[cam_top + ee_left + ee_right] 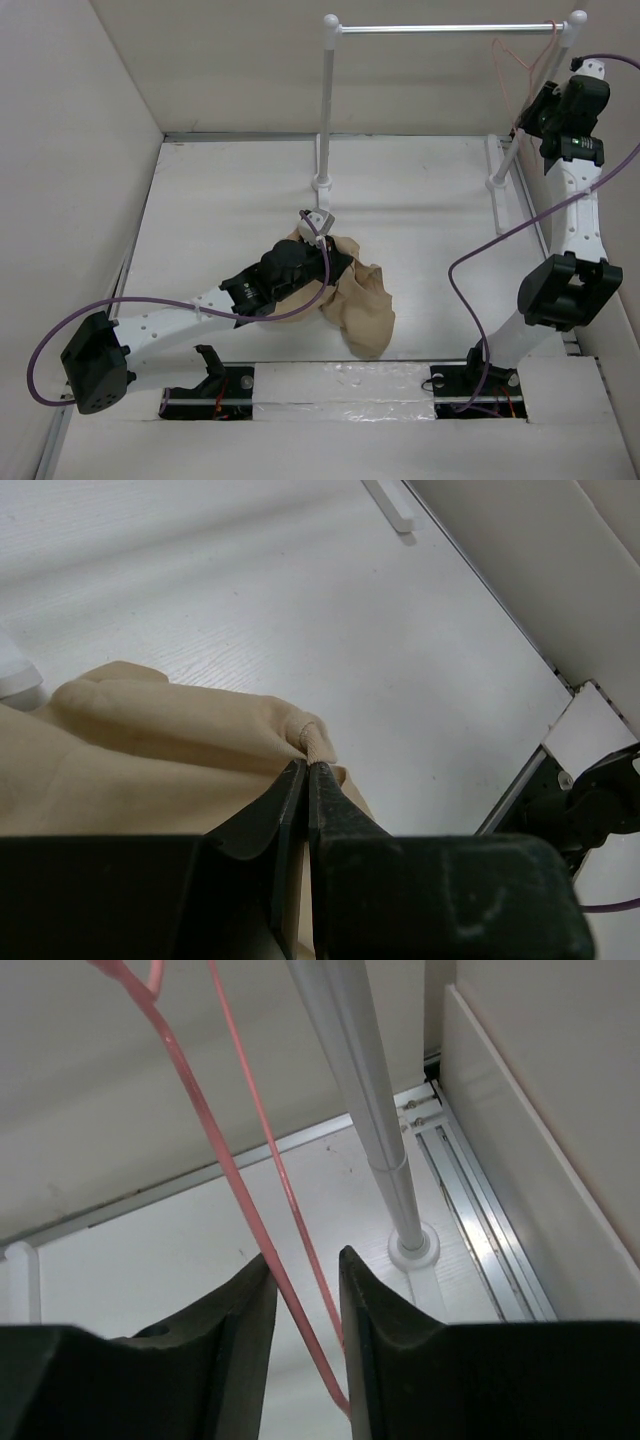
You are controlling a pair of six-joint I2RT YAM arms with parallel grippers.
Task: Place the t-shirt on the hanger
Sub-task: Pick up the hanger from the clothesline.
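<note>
Left gripper (pixel 307 772) clamped on a shirt (pixel 362 300) fold on the table. Right gripper (pixel 305 1272) parted, straddling hanger (pixel 231 1185) wire on rack (pixel 450 28).

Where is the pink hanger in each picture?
Top external: the hanger is at the upper right, hanging at the right end of the rack bar.
Left wrist: not in it.
Right wrist: hanger runs from top left down between the right fingers.
Shared landmark: rack post beside it.
</note>
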